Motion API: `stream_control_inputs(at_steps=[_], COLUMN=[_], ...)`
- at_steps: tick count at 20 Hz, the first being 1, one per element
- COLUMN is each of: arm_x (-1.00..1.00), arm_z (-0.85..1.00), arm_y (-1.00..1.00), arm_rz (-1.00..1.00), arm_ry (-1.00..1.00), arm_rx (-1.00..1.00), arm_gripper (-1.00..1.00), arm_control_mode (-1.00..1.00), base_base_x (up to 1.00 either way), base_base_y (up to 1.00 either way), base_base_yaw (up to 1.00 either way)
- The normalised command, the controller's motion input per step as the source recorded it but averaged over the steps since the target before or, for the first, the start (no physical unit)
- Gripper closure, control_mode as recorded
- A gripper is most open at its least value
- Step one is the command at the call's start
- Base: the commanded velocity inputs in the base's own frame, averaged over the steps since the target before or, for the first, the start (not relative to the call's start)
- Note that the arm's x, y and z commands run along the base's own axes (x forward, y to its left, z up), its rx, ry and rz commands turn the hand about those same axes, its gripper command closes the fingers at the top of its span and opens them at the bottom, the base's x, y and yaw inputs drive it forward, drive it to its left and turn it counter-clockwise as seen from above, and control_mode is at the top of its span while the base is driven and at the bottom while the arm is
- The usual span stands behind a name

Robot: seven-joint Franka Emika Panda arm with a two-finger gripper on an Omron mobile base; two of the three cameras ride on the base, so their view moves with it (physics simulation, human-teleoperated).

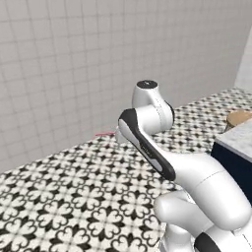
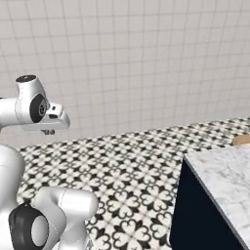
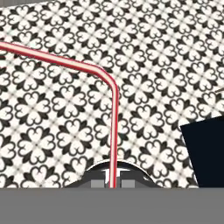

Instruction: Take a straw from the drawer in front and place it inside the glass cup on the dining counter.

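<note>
a white robot arm stands on a black-and-white patterned floor before a pale tiled wall, mid-carry. its hand is closed tight on the straw, a thin red and white striped stick with a bent top, which rises from between the two dark fingertips and angles off to one side in the hand view; in the left base view a short pink length of it pokes out past the arm toward the wall. the corner of the marble-topped dining bench, with its navy base, sits low and to the right. the fetching step looks done; the carry to the bench is under way. next, the glass cup needs to come into sight, and the straw must be held upright above its mouth before release.
</note>
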Motion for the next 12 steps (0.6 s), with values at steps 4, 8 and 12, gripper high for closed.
stream_control_inputs(at_steps=[4,8,12], arm_x=[0.00,0.00,0.00], arm_z=[0.00,0.00,0.00], arm_y=[0.00,0.00,0.00], arm_rz=[0.00,0.00,0.00], arm_ry=[0.00,0.00,0.00], arm_rx=[0.00,0.00,0.00], arm_gripper=[1.00,1.00,1.00], arm_control_mode=[1.00,1.00,1.00], base_base_x=[1.00,0.99,0.92], base_base_y=[0.64,0.57,0.60], base_base_yaw=[-0.38,-0.43,-0.47])
